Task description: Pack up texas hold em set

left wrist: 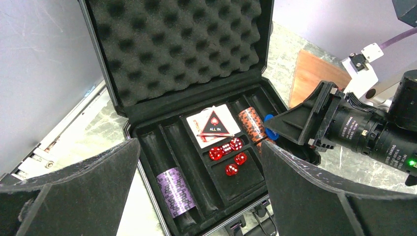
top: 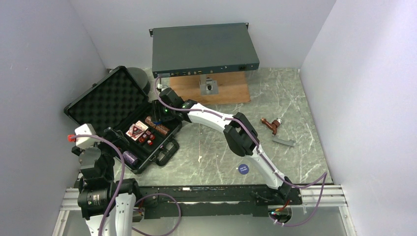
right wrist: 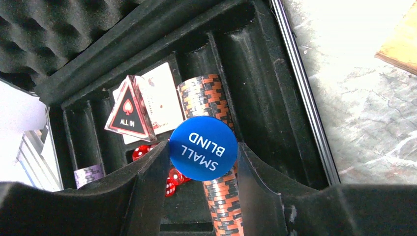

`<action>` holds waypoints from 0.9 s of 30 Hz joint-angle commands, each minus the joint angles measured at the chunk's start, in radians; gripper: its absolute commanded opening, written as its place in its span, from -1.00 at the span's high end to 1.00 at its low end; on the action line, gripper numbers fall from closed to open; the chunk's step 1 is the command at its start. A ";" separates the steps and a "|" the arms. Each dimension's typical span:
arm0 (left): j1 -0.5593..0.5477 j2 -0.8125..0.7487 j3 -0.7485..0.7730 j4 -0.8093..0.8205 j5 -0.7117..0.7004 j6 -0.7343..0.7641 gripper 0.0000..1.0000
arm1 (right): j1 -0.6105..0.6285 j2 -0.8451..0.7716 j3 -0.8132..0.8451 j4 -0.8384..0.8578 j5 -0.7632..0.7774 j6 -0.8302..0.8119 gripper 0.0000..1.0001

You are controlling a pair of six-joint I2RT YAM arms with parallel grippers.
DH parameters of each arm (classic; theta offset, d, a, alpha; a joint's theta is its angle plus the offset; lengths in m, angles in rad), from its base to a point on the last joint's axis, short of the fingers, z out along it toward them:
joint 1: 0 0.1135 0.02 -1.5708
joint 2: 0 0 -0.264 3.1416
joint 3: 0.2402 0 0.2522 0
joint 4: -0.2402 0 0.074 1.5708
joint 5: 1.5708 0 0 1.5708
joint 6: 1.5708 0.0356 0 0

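The black poker case (top: pixel 91 101) lies open at the left, foam lid up. Its tray holds an orange chip stack (left wrist: pixel 252 124), a purple chip stack (left wrist: pixel 174 191), several red dice (left wrist: pixel 227 153), cards and an ALL IN triangle (left wrist: pixel 215 124). My right gripper (right wrist: pixel 203 162) is shut on a blue SMALL BLIND button (right wrist: pixel 203 148), held above the orange stack (right wrist: pixel 216 147) in the case; in the top view it (top: pixel 158 114) is over the tray. My left gripper (left wrist: pixel 196 196) is open and empty above the case's near edge. Another blue button (top: pixel 243 168) lies on the table.
A grey flat box (top: pixel 204 46) on a wooden board (top: pixel 216 88) stands at the back. A small brown tool (top: pixel 270 125) and a grey strip (top: pixel 284 142) lie at the right. The case handle (top: pixel 167 152) sticks out toward the table's middle.
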 commanded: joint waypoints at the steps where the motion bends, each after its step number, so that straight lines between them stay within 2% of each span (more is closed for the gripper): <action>1: 0.007 -0.013 0.010 0.037 0.007 -0.002 -1.00 | -0.019 0.027 0.058 0.041 -0.015 0.027 1.00; 22: 0.006 0.004 0.010 0.036 0.012 -0.001 -0.99 | -0.050 0.144 0.183 0.111 -0.014 0.032 0.80; 27: 0.007 0.007 0.010 0.037 0.014 -0.001 -0.99 | -0.051 0.130 0.156 0.141 -0.022 0.030 0.62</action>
